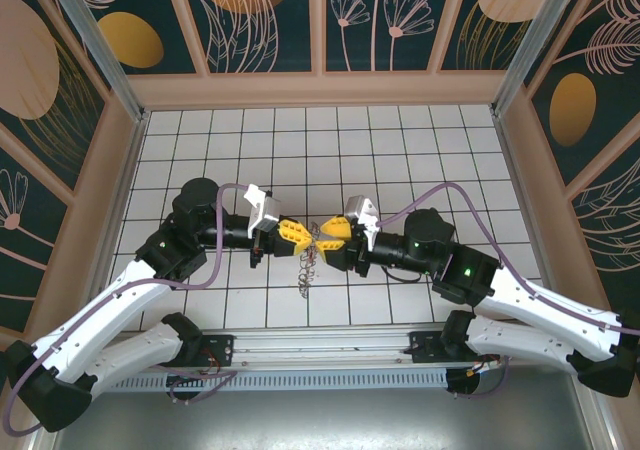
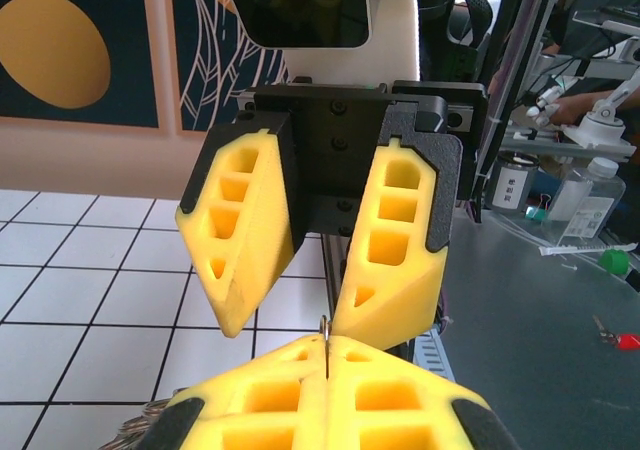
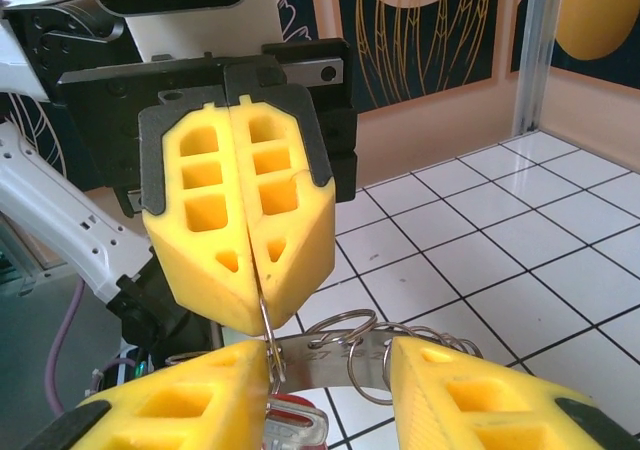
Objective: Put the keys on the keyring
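left hand (image 3: 255,315) clamped shut on a thin wire loop of the keyring (image 3: 305,365), holding it up off the tabletop (image 1: 400,150), likely so the right hand (image 3: 330,355) can work on it. right hand jaws apart, straddling the ring's loops, gripping nothing i can see. red key tag (image 3: 296,425) sits just under the ring between the right fingers; can't tell if it's threaded on. key's metal part cut off at frame bottom. top view: ring is a small tangle, no detail.

keyring (image 3: 330,355): grey metal loops, hanging | keys (image 3: 296,426): red tag, just beside
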